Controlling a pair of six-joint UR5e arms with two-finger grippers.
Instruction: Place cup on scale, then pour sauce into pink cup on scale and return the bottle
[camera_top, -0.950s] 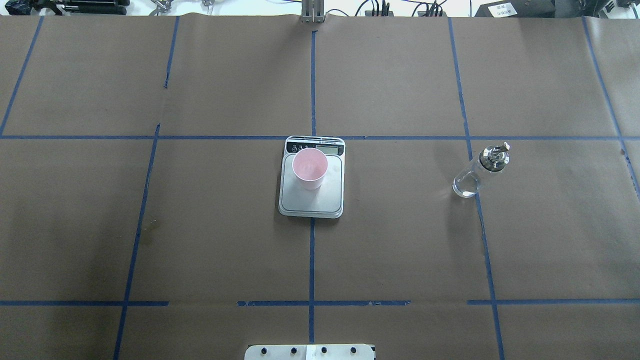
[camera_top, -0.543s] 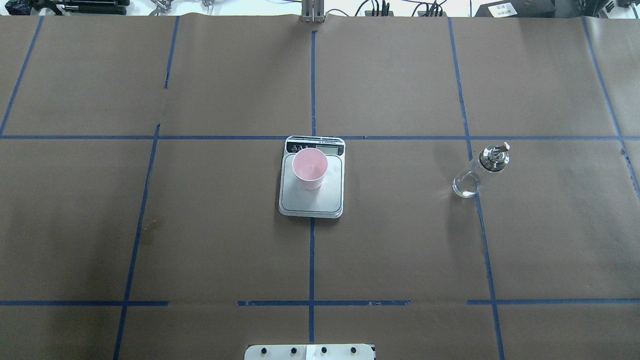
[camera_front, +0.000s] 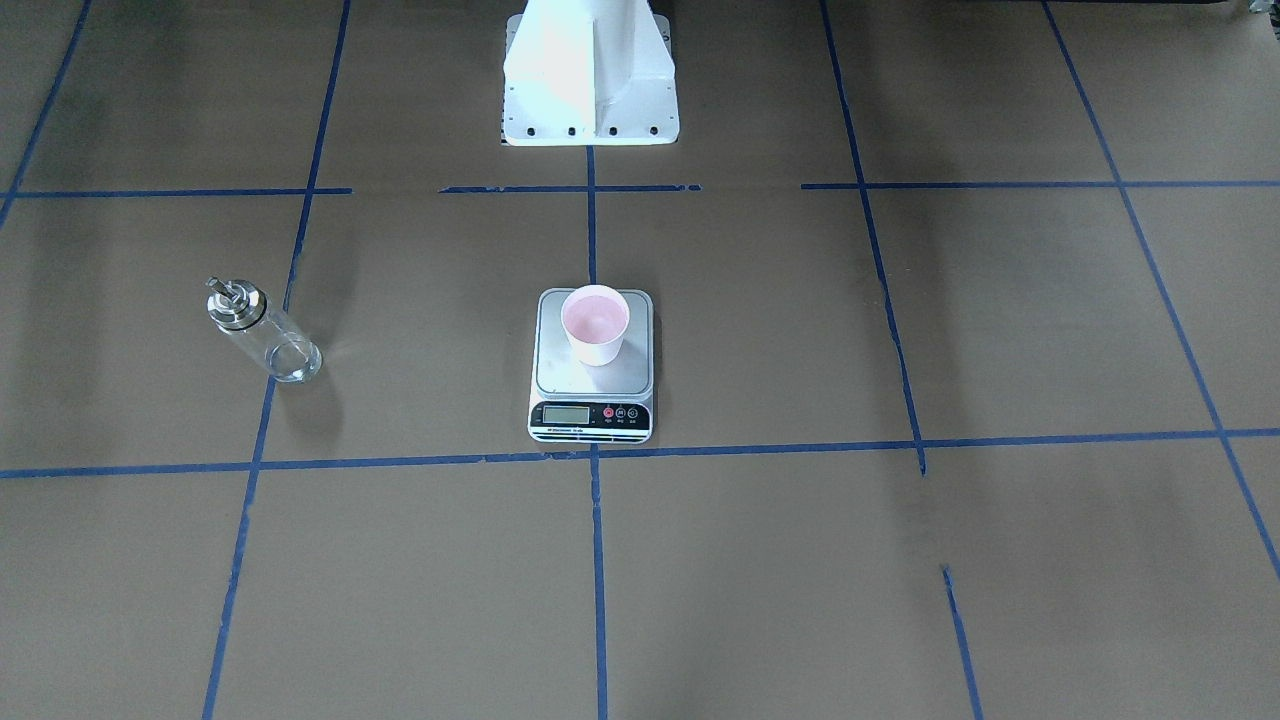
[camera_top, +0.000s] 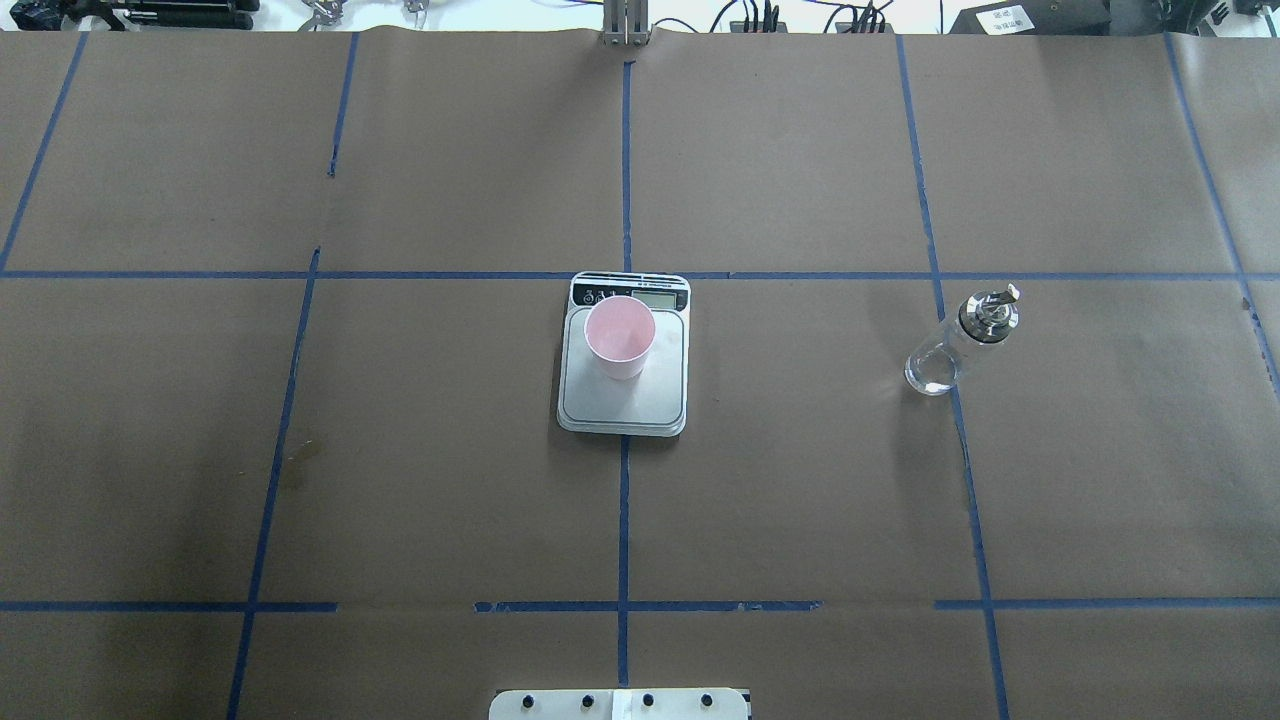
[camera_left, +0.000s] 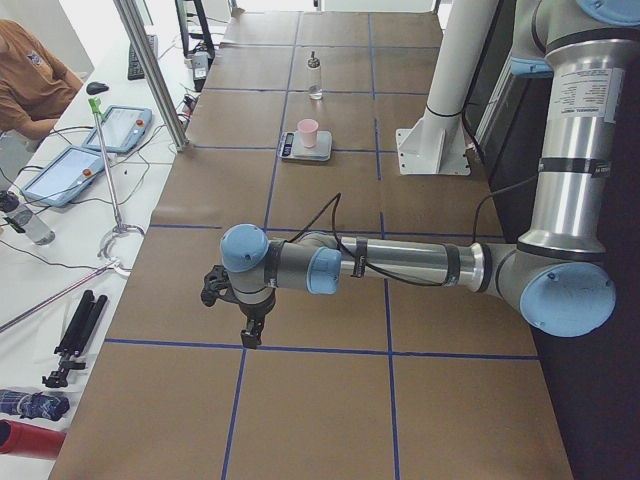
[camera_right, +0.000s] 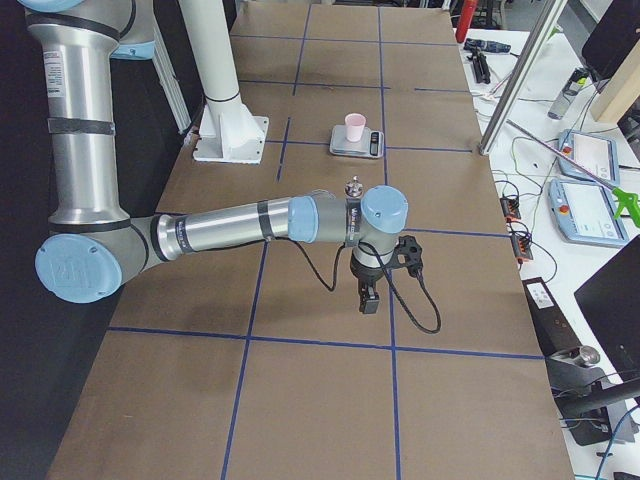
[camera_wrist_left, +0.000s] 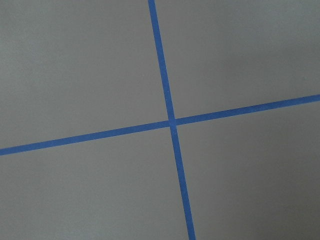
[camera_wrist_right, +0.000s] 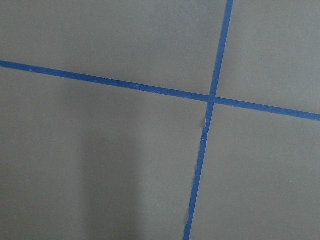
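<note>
In the middle of the table (camera_top: 400, 450), which is covered in brown paper marked with blue tape lines (camera_top: 624, 180), the scale (camera_top: 624, 390) lies flat with its display strip on the side away from the robot. The pink cup (camera_top: 620, 335) stands upright on the platform, toward the display end and a little off centre, its open mouth up. In the front-facing view the cup (camera_front: 595, 325) sits on the far part of the scale (camera_front: 592, 385) and the display faces the camera.

The bottle (camera_top: 958, 340) stands upright on the paper well apart from the scale, on the robot's right side, beside a tape line, with its metal cap and thin spout on top. In the front-facing view the bottle (camera_front: 262, 333) is at the left; the liquid inside is too clear to make out.

Neither arm is near these things. The left gripper (camera_left: 250, 330) hangs over the table's left end, pointing down above the paper near a tape crossing. The right gripper (camera_right: 368, 298) hangs likewise over the table's right end. Both show only in the side views, so I cannot tell whether either claw is released or clenched. Each wrist camera sees only paper and crossed tape.

A person (camera_left: 30, 85) sits at the desk beside the table.
</note>
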